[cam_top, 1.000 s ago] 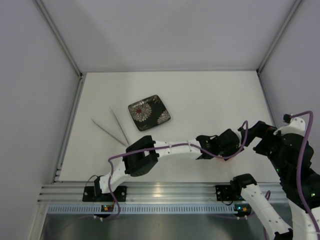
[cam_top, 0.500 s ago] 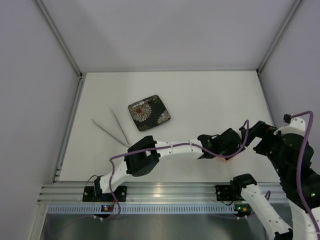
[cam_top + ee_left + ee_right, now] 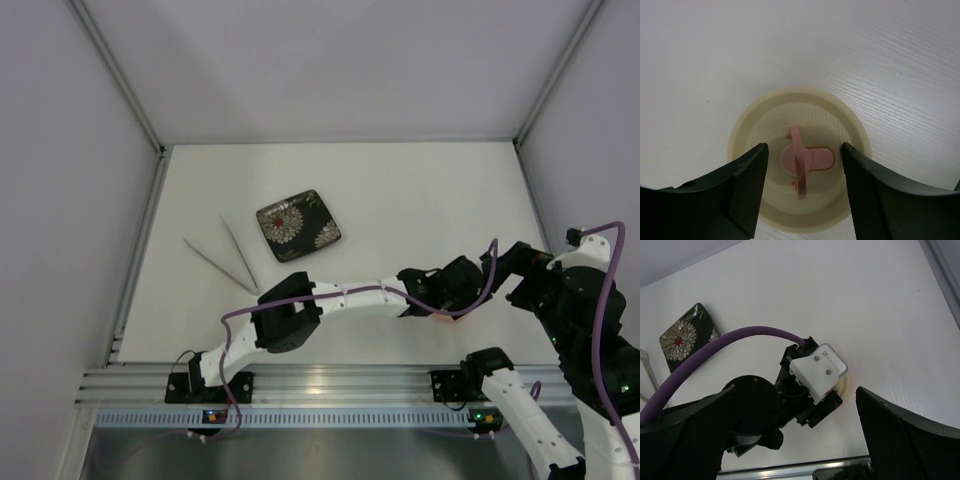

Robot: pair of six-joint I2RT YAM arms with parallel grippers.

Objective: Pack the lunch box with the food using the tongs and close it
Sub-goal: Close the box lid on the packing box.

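A white table (image 3: 420,190) boxed in by pale walls (image 3: 330,60), seen from above: the left arm (image 3: 340,296) stretches across to the front right, where the left gripper (image 3: 441,300) hangs over the lunch box (image 3: 440,316), only a pale sliver of which shows. The tongs (image 3: 226,262) lie well apart at front left, just beside the dark flowered plate (image 3: 298,222). No food shows anywhere.

From the left wrist, the cream lid (image 3: 805,100) sits low in the frame with its pink tab (image 3: 797,167) standing between the dark fingers (image 3: 742,185). The risk, on this evidence: the tab runs nearly in line with the finger pads, but a closing pinch could still catch it off-centre and slip, or drag the lid crooked. The left gripper (image 3: 804,150) is partly spread, straddling the tab and pinching nothing; whether its pads touch the lid cannot be told.

From the right wrist, the right gripper (image 3: 795,405) hovers with fingers (image 3: 685,435) wide apart and empty, looking down on the left arm's wrist and the lunch box's cream edge (image 3: 844,387).
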